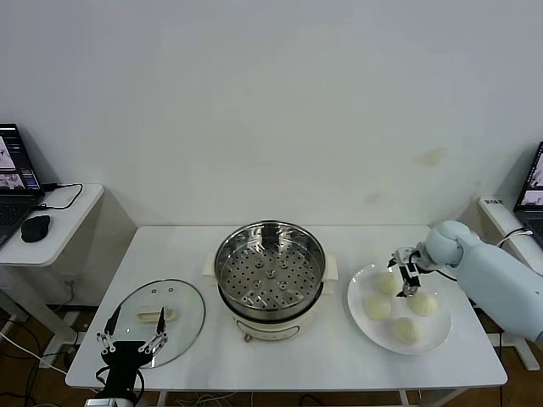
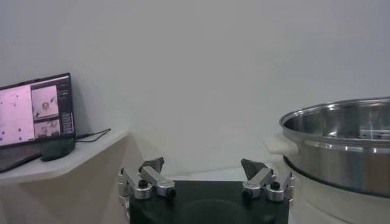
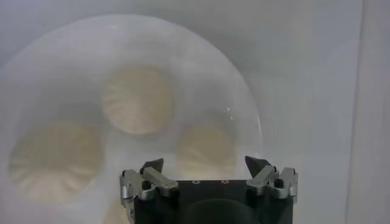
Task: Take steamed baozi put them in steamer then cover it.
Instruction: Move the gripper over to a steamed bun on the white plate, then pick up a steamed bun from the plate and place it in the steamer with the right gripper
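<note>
The steel steamer (image 1: 270,271) with its perforated tray stands uncovered at the table's middle; its rim also shows in the left wrist view (image 2: 341,140). The glass cover (image 1: 170,297) lies flat on the table to its left. Four baozi sit on a white plate (image 1: 361,322) at the right: (image 1: 389,283), (image 1: 377,307), (image 1: 423,303), (image 1: 406,330). My right gripper (image 1: 408,282) hovers open and empty just above the plate, between the far baozi. In the right wrist view, the gripper (image 3: 205,164) is over one baozi (image 3: 207,146), with others beside it (image 3: 138,99) (image 3: 55,159). My left gripper (image 1: 136,326) (image 2: 203,164) is open and empty at the cover's near edge.
A side table at the left holds a laptop (image 2: 33,112) and a black mouse (image 1: 36,227). Another laptop (image 1: 534,178) stands at the far right. The table's front edge runs close to the left gripper.
</note>
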`<state>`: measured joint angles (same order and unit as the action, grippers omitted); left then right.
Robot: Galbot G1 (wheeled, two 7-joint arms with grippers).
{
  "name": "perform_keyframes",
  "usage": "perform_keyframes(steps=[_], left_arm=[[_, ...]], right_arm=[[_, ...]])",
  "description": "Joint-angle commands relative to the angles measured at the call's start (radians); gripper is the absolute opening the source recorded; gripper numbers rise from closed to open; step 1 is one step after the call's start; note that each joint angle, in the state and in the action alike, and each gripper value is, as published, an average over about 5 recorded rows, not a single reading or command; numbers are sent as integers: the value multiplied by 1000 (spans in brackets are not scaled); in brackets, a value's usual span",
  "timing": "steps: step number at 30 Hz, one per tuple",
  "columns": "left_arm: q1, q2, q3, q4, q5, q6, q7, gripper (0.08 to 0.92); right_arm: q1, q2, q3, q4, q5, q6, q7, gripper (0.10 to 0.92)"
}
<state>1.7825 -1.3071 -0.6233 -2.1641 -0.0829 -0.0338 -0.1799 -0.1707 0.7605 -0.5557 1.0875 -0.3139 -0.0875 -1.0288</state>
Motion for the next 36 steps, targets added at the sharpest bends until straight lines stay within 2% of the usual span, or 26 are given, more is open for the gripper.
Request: perform_keyframes(steps=[1,15,23,29,36], left_arm=[[1,1,-1,1,0,-1,0,823],[7,-5,1,-1,4,-8,-4,823],[14,-5,1,-9,3,-9,-5,823],[13,-4,1,-14,2,-10,-6,823],[5,4,3,-15,-4,-9,-6,823]], right_arm=[[-2,31,0,-55,-17,2,4,822],[1,56,0,-76,-16,-1,10,706],[36,6,-28,-7,27,-3,1,621],[160,-106,-127,133,145,-16,-12,604],[446,-216,-276,277,341,-25,-33,609]])
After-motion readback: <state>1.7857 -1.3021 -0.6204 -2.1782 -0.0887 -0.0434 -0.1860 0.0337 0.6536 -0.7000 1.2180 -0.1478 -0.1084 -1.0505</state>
